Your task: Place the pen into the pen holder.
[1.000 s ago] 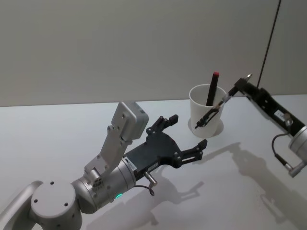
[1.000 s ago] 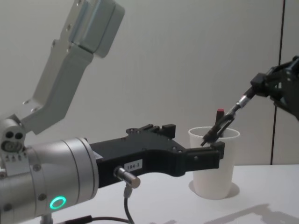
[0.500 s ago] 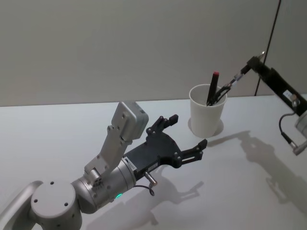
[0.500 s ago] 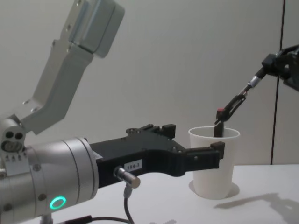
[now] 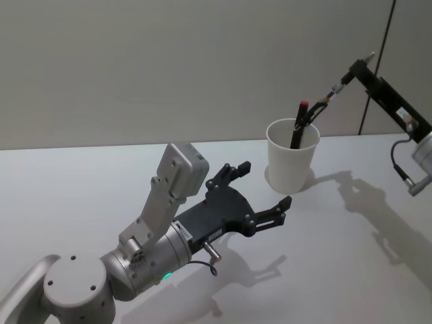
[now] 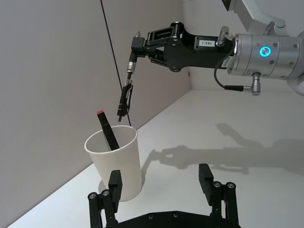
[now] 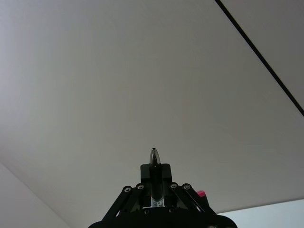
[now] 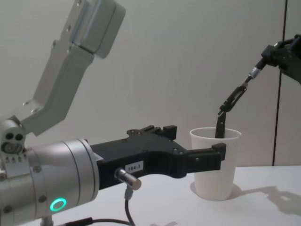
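The white paper cup (image 5: 292, 156) stood upright on the pale table (image 5: 101, 175), toward the far right of the surface in the head view, near the back wall (image 5: 169, 61). A black marker with a red end (image 5: 298, 126) already leaned inside the cup, its red end sticking up past the rim. The right gripper (image 5: 360, 71) was held high, above and to the right of the cup, with its jaws closed on the upper end of the pen (image 5: 324, 104). The pen hung slanted down and to the left from the gripper. Its lower tip sat just over the cup's mouth, close beside the red end of the marker; in the left wrist view the pen (image 6: 126, 92) ended a little above the rim of the cup (image 6: 114, 161), not yet inside. In the right wrist view the pen's silver tip (image 7: 154, 156) poked out between the closed fingers (image 7: 162, 175). The left gripper (image 5: 260, 192) hovered over the table to the left of the cup and nearer the robot, jaws spread wide and holding nothing. In the chest view one of its fingertips (image 8: 217, 157) overlapped the cup (image 8: 215, 162); whether they touched could not be told from that angle, though the head view showed a gap. The right arm's shadow (image 5: 364, 196) lay on the table to the right of the cup.
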`<state>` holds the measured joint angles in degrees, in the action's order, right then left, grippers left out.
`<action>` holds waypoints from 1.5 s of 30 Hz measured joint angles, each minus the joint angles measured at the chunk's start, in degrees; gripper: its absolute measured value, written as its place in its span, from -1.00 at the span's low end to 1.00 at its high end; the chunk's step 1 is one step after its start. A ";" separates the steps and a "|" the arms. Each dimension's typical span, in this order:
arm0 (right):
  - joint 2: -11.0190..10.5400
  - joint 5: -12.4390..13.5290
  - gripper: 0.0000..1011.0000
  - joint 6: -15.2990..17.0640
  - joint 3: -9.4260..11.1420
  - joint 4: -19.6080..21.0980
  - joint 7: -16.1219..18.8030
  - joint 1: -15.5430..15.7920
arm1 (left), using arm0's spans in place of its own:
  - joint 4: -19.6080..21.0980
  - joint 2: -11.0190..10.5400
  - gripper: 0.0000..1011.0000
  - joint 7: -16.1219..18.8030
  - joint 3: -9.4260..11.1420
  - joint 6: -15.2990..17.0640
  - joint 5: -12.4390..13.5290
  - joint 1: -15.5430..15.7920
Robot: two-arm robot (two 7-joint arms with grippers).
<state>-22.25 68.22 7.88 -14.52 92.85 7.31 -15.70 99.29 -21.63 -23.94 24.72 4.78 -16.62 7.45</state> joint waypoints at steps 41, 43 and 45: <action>1.03 -27.89 -0.76 -6.93 -3.49 -6.32 9.37 -4.29 | 0.00 -0.01 0.98 0.00 0.00 0.00 0.00 0.00; 1.03 -28.99 -0.76 -7.22 -3.67 -6.36 9.41 -4.27 | 0.00 0.00 0.98 0.00 0.00 0.00 0.00 0.00; 1.03 -30.53 -0.76 -7.63 -3.91 -6.40 9.42 -4.17 | 0.00 -0.01 0.98 0.00 0.00 0.00 -0.01 0.00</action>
<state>-21.21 37.69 0.25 -18.42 86.45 16.73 -19.87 99.29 -21.63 -23.94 24.72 4.78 -16.63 7.45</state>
